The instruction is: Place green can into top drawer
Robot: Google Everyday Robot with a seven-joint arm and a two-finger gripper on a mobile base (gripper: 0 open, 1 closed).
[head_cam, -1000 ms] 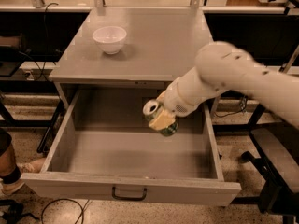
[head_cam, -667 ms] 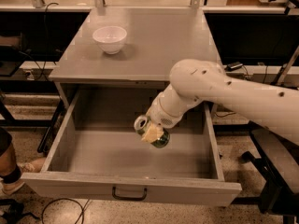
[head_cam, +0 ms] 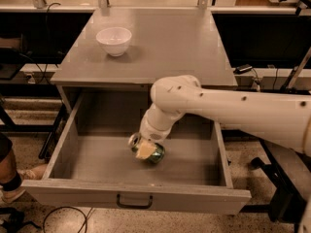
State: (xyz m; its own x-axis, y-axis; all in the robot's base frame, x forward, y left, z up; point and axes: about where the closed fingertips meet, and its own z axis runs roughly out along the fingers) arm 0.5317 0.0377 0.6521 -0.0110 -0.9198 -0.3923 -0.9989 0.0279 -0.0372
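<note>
Showing green can (head_cam: 156, 154) tilted on its side, being let go by the hand (head_cam: 146, 149), low inside the pulled-out top drawer (head_cam: 136, 196), near the middle of its floor, silver end turned leftward. Hand opening around the can, one pale finger (head_cam: 143, 152) laid across its body; contact with the drawer floor not discernible. White bowl (head_cam: 114, 40) upright on the worktop (head_cam: 165, 52) above, well apart.

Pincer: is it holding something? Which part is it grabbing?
Not any more. The pincer is releasing the green can from around the middle of its body, with the can tipped sideways, low inside the open top drawer.
</note>
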